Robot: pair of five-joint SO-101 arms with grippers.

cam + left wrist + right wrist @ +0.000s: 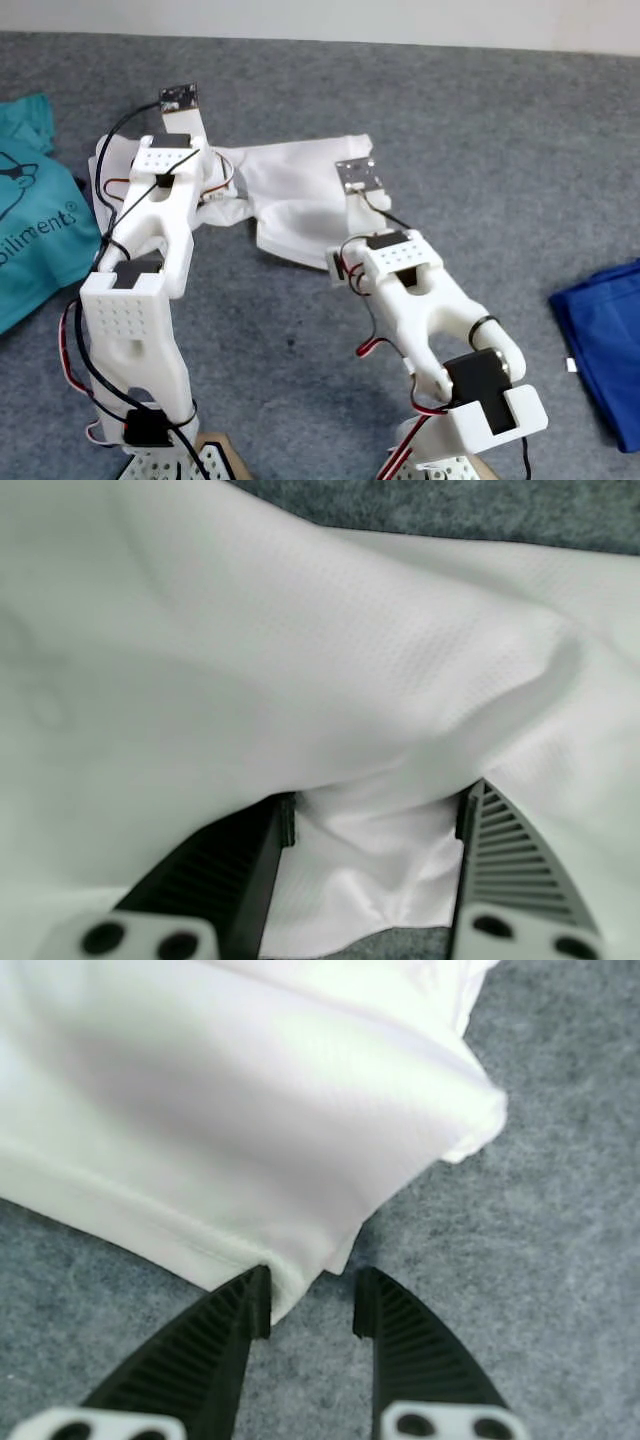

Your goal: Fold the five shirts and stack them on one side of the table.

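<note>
**On the grey table (470,110), both arms down at the white shirt (300,200)**

Across the middle of the table I see the white shirt lying rumpled, with both arms bent over it. A teal shirt (35,230) lies at the left edge of the high view and a blue shirt (610,340) at the right edge, only the blue one well apart from the white one. My left arm (150,250) covers the shirt's left part, and my right arm (430,300) comes in at its near right side. The left gripper (380,805) is spread wide, and a raised fold of white cloth (300,680) sits between its jaws, unpinched. The right gripper (312,1280) is released too. Its jaws stand apart just above the table, and the hemmed corner of the shirt (250,1110) reaches into the gap, touching one finger (235,1325).
</note>
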